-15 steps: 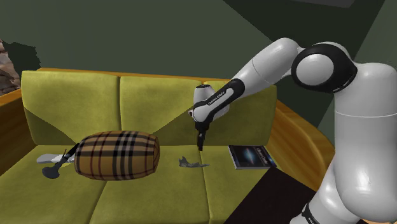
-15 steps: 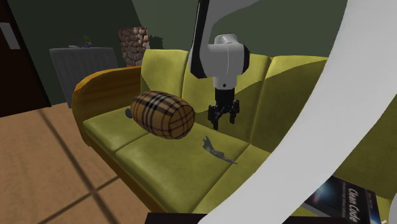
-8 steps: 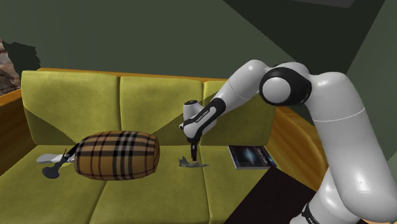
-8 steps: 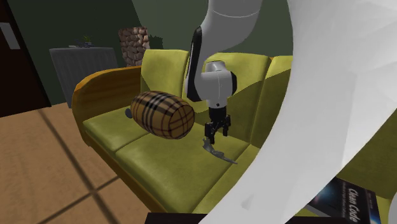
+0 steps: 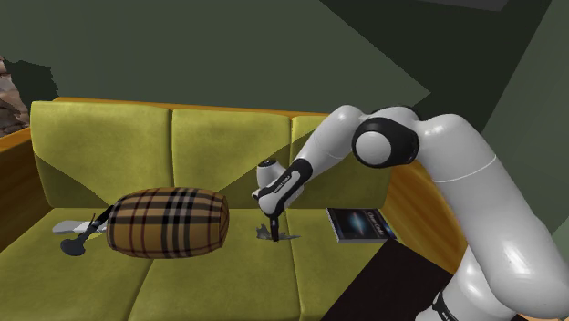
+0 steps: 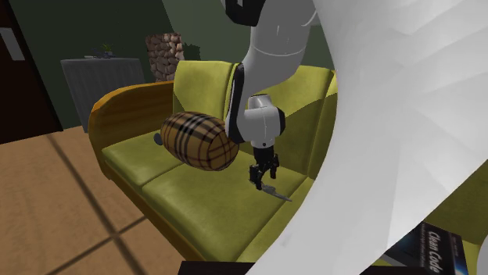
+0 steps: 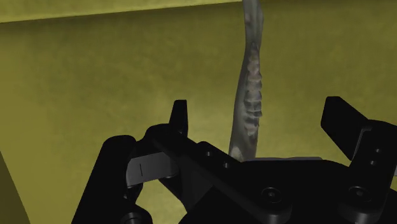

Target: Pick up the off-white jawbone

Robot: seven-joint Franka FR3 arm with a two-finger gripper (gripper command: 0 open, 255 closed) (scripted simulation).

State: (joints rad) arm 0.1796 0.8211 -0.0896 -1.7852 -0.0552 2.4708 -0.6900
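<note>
Yellow-green sofa [image 5: 228,137] with a plaid, barrel-shaped cushion [image 5: 169,222] lying on its side on the seat. Near that cushion, to its right in the shoulder view and not touching it: the jawbone [image 5: 288,236], thin, pale grey-white, flat on the seat fabric (ridged like a row of teeth along one edge in the wrist view). Directly over the bone, just past the cushion's end: the black gripper [image 5: 272,232], pointing almost straight down from a white arm, tips at or close to seat level. In the wrist view, fingers [image 7: 180,118] spread apart, one on each side of the bone's narrow width, neither visibly pressing on it, so straddled, not yet held. Probably aligned across the thin dimension on account of the bone's flat lie and scant height for pinching. Judged as the moment just before closing, with the lift to come after. Possible trouble: soft upholstery giving way under the tips, or the slim bone slipping or tipping under the squeeze. Farther from the cushion, beyond the bone: a dark book [image 5: 358,224] flat on the seat, well clear of the grasp.
</note>
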